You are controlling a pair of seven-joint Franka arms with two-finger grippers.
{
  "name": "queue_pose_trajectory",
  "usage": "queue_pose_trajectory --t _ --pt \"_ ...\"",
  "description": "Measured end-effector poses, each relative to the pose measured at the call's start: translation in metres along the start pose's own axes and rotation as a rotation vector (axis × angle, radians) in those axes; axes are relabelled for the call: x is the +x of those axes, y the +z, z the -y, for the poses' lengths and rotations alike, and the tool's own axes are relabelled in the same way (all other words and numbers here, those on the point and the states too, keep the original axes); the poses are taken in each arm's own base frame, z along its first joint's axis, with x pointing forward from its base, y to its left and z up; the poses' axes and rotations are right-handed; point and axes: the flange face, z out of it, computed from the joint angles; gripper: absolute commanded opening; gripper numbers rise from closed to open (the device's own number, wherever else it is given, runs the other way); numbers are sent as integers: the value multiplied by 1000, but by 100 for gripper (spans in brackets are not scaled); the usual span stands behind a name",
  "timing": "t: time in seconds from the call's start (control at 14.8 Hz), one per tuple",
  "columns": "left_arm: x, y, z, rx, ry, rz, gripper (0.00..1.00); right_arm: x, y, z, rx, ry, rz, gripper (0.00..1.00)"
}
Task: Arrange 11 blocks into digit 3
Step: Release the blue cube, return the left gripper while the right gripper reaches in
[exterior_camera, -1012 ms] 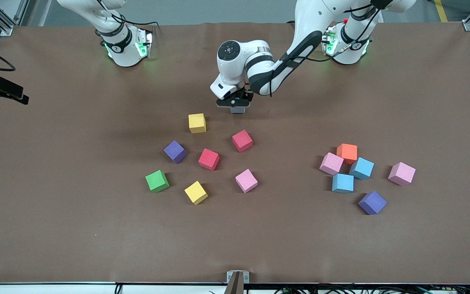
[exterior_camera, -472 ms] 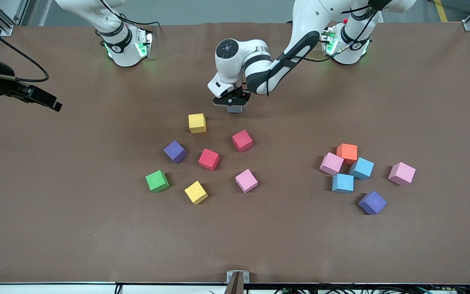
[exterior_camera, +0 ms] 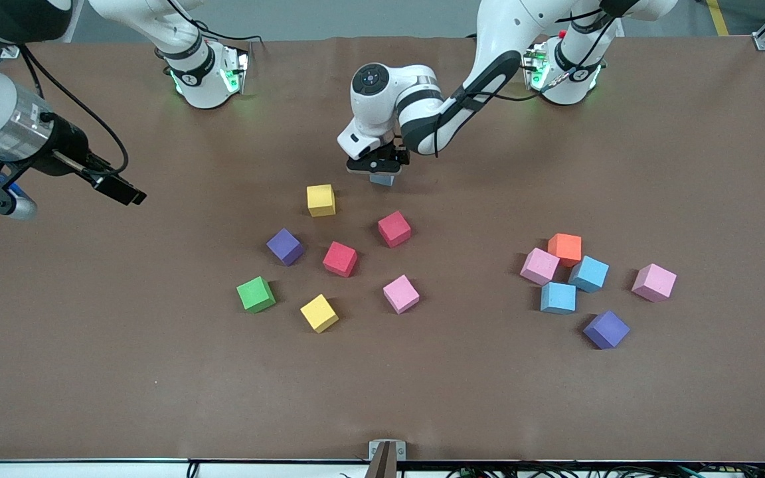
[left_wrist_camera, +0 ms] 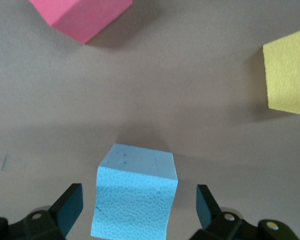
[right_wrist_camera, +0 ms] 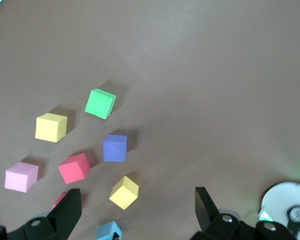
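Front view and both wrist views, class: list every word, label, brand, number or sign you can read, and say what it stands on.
No readable text anywhere.
Blocks: plain faces; the light blue block between the open left pincer fingers shows only foam texture.
Right arm base: a small round mark, too small to read.
Left arm wrist: a dark disc with tiny button symbols, too small to read.
Table: unmarked.

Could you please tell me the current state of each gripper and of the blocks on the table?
left gripper: open, fingers either side of the light blue block, not touching it.
light blue block: resting on the table, released.
right gripper: open, empty, up over the right arm's end of the table.
other blocks: loose and scattered, none yet joined into the digit 3.
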Motion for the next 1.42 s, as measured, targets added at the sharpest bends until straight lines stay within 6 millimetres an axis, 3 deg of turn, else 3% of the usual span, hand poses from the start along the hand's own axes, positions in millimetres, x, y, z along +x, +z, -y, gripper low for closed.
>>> queue_pose_trajectory --t 0.13,0.27,0.47,0.74,1.01,1.21,1.42 --pt "15 -9 7 -8 4 -16 100 -6 4 2 -14 81 15 100" --pt "43 -26 24 -19 -1 -46 100 -5 5 1 -20 110 19 100" --pt "95 -56 69 -17 2 -95 100 7 3 -5 -1 132 7 100" --pt "161 -66 148 1 12 -109 100 25 11 -3 36 223 -19 100" --pt "218 -65 250 21 62 -101 100 37 24 7 56 370 -29 100" --pt "241 -67 310 41 141 -103 100 33 34 17 46 460 -21 100" --pt "248 -64 361 76 241 -94 100 22 41 36 82 564 -34 100"
